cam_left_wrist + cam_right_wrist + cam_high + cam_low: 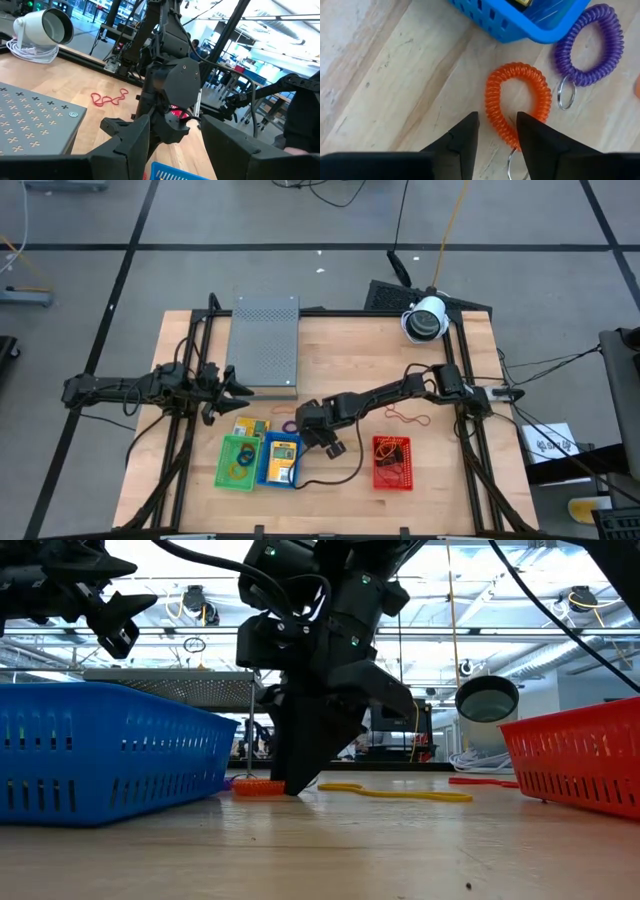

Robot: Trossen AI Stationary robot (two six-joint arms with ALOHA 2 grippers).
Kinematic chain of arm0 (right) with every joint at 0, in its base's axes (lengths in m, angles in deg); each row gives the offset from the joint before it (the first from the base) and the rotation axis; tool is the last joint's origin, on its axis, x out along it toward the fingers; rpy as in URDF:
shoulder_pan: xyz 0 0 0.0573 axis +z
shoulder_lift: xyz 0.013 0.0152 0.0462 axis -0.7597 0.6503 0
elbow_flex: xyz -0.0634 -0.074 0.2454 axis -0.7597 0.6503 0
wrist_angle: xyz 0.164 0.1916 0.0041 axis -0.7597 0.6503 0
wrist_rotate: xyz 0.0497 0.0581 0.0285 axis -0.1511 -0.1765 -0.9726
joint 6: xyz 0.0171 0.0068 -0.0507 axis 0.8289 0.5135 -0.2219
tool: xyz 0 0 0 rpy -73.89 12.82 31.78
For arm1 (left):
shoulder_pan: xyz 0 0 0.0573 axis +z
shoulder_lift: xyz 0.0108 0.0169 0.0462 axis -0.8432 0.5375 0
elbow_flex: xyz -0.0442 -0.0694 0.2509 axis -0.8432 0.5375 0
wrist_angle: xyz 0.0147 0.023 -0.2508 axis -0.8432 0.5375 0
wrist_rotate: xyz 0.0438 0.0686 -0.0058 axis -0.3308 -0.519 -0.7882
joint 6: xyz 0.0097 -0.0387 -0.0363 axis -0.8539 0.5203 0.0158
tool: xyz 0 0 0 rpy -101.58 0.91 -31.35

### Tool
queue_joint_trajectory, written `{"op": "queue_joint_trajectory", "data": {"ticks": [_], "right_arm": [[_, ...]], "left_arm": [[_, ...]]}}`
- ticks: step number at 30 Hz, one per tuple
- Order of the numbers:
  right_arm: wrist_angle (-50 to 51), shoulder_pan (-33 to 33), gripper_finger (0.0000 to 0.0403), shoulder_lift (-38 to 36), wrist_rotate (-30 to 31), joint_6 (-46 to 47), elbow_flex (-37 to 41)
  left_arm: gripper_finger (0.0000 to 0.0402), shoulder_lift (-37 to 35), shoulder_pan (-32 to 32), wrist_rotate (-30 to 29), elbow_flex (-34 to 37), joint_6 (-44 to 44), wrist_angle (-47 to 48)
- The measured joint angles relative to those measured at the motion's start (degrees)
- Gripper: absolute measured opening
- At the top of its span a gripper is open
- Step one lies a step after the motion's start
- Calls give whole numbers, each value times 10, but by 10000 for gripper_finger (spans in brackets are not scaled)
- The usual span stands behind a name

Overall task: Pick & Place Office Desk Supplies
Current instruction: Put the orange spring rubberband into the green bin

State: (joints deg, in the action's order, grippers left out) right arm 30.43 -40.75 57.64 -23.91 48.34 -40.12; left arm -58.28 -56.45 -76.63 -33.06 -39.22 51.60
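— Wooden worktop (350, 370), centre frame: what's the right tool (496, 131) doing?
— Fingers spread, straddling the orange coil band (517, 102), purple coil band (590, 47) just beside, blue basket (520, 17) above
— And the left tool (232, 388)?
— Spread, empty, centre-left by the grey box (265, 345)

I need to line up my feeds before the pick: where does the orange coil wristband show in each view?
High view: too small to tell apart, under the right end effector.
Low view: orange coil wristband on the table at the foot of that end effector.
Left wrist view: not visible.
Right wrist view: centre of the picture, one side between the fingers.
Shared landmark: blue basket next to it.
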Motion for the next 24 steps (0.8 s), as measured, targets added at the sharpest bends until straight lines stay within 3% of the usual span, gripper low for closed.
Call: {"op": "queue_joint_trajectory", "data": {"ticks": [16, 24], "right_arm": [[3, 7, 17, 1, -9, 77, 0], [-7, 15, 7, -5, -11, 179, 2]], "left_arm": [[186, 0, 0, 0, 0, 0, 0], [186, 0, 0, 0, 0, 0, 0]]}}
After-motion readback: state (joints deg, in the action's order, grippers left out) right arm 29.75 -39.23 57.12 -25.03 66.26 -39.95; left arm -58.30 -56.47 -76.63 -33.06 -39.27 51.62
